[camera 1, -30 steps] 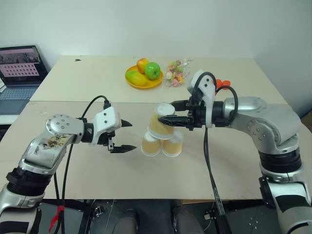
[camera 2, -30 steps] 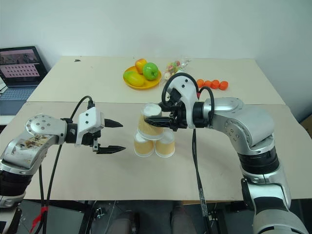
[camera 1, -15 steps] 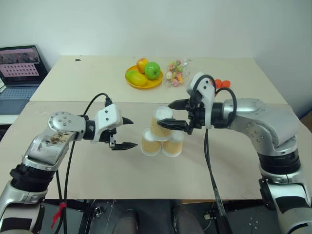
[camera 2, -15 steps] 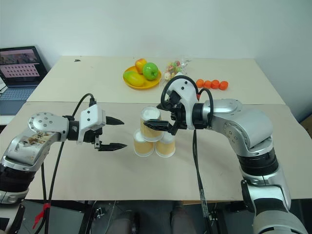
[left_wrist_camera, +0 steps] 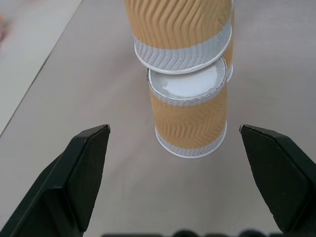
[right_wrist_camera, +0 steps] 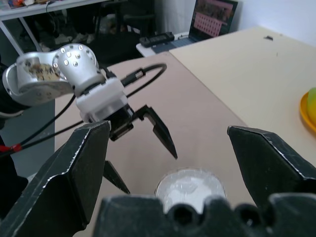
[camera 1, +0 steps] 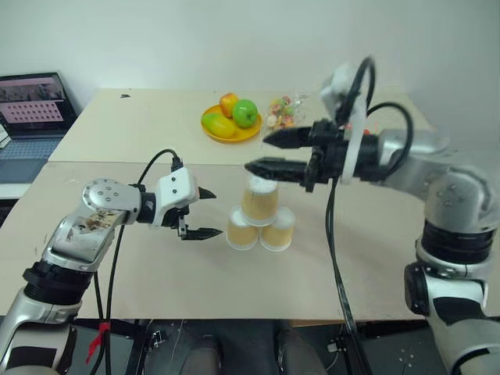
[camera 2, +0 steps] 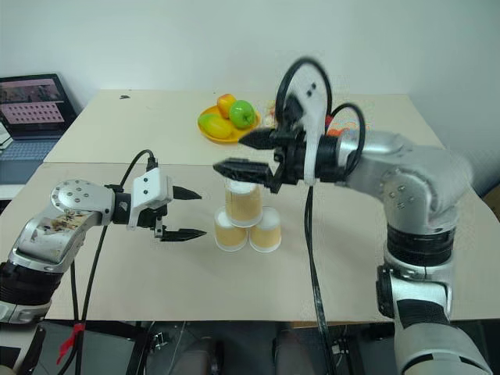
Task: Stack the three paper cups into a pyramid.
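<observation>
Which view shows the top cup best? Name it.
Left eye view: the top cup sits whole on the two lower cups. The right eye view matches. The left wrist view crops its top; the right wrist view shows just its white base.

Looks like an office or lab room used for robot tests: plain white wall (camera 1: 156, 39), two pale work tables (camera 1: 141, 125) pushed together, open laptop (camera 1: 31, 105) on a side desk, cables hanging under the tables, yellow plate of fruit (camera 1: 230, 123) as props.

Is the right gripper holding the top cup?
No, the right gripper hangs open above the top cup, which rests on the two lower cups.
</observation>
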